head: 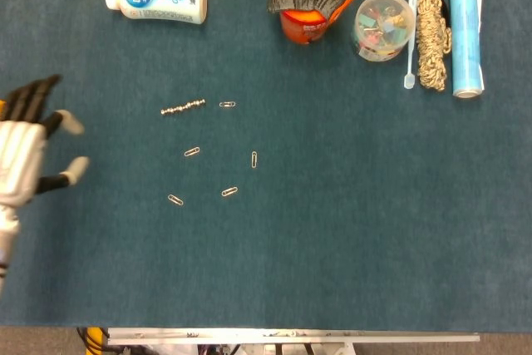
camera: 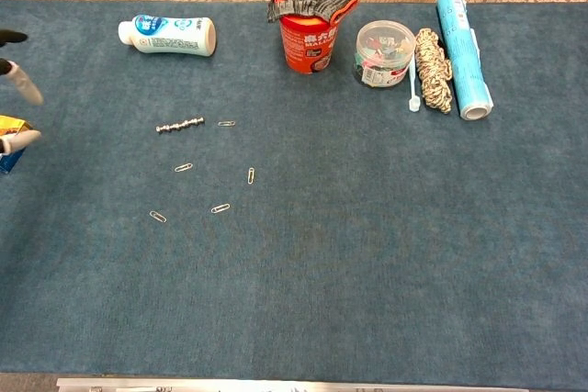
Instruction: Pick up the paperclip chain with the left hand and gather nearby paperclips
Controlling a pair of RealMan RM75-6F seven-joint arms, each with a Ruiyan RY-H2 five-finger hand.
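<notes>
Hovered at the table's left edge with fingers spread wide and holding nothing, left hand (head: pixel 23 155), well apart from 5 thin wire paperclips (head: pixel 229 191) scattered on napped blue felt, and beyond them the beaded metal paperclip chain (head: pixel 183 108) lying straight.

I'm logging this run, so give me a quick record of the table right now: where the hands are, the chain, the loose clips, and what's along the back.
left hand: open, fingers spread, at the table's left edge, holding nothing
right hand: not in view
paperclip chain: flat on the table, untouched, well right of the hand
loose paperclips: five, scattered beside and below the chain, nearest
back row: bottle, red cup, clip tub, rope, blue roll
</notes>
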